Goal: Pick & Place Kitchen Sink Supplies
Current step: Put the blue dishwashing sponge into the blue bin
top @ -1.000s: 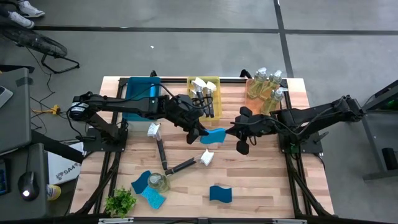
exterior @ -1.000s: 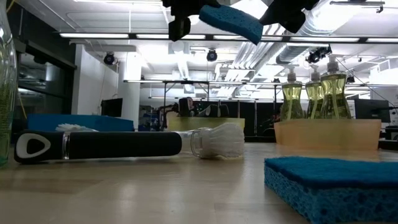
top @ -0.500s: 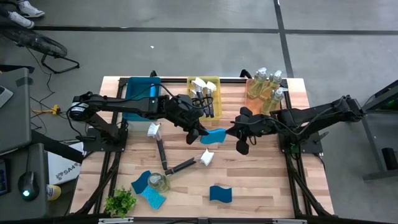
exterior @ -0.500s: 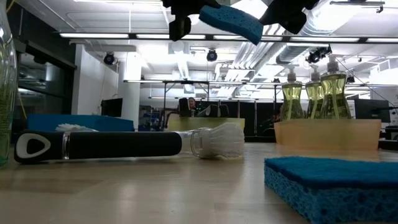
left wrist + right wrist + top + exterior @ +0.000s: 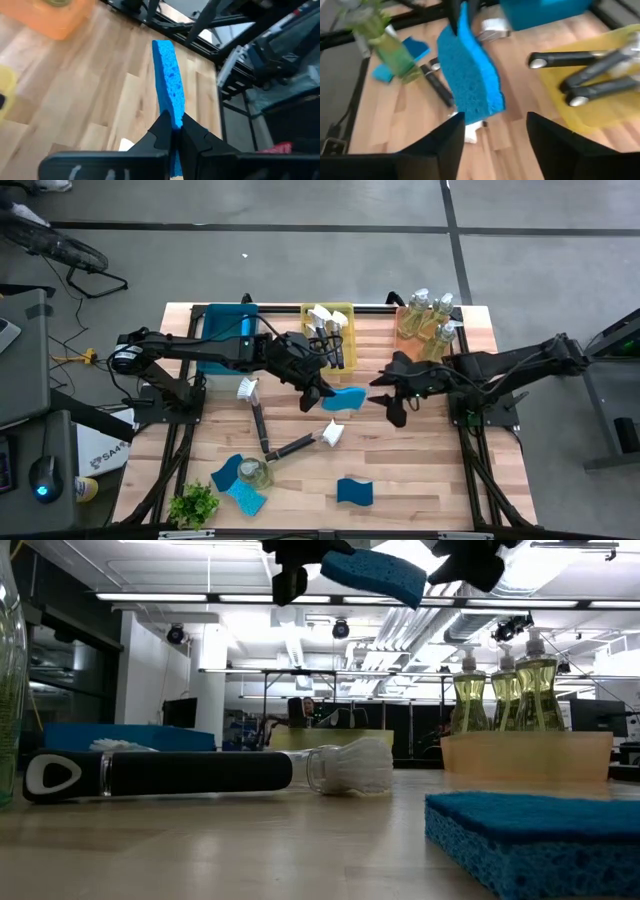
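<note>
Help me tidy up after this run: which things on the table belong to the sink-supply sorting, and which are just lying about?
Part of the job:
- blue sponge pinched in the left claw
- loose sponges
- dish brushes
- soap bottles
- bottle standing on the table
- blue bin, yellow bin, orange bin

Just lying about:
- green plant
</note>
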`<state>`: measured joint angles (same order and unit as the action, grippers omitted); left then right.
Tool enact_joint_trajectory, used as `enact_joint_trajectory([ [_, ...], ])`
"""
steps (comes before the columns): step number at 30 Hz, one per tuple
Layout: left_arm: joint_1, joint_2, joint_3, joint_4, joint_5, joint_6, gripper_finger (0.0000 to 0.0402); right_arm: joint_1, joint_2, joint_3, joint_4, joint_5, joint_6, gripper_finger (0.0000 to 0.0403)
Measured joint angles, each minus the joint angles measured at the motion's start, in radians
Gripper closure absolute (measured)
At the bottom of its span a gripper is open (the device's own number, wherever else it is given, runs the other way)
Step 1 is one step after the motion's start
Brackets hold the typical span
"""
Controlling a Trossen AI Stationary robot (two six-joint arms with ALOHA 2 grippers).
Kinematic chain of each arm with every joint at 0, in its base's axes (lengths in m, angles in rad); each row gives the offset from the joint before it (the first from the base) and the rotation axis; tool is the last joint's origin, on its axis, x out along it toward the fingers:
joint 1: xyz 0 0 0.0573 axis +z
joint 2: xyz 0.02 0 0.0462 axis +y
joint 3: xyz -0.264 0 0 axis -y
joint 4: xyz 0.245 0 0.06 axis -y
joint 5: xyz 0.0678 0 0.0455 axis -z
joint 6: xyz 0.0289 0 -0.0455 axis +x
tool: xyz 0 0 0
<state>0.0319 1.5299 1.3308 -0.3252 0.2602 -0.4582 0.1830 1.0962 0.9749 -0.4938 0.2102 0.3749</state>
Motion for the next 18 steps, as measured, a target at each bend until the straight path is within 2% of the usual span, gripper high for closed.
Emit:
enact_joint_trajectory([
  [5, 0.000, -0.019, -0.001, -0.021, -0.111, 0.010, 0.0396, 0.000, -0.097, 0.000, -0.077, 0.116, 0.072, 0.0165],
  [8, 0.000, -0.055, -0.001, -0.056, -0.252, 0.017, 0.0396, 0.000, -0.162, 0.000, -0.105, 0.157, 0.102, 0.0158],
  [12, 0.000, -0.106, -0.001, -0.129, -0.495, 0.012, 0.0396, 0.000, -0.230, 0.000, -0.118, 0.166, 0.123, 0.0160],
  [18, 0.000, -0.185, 0.000, -0.194, -0.790, -0.019, 0.0396, 0.000, -0.273, 0.000, -0.138, 0.168, 0.123, 0.0164],
])
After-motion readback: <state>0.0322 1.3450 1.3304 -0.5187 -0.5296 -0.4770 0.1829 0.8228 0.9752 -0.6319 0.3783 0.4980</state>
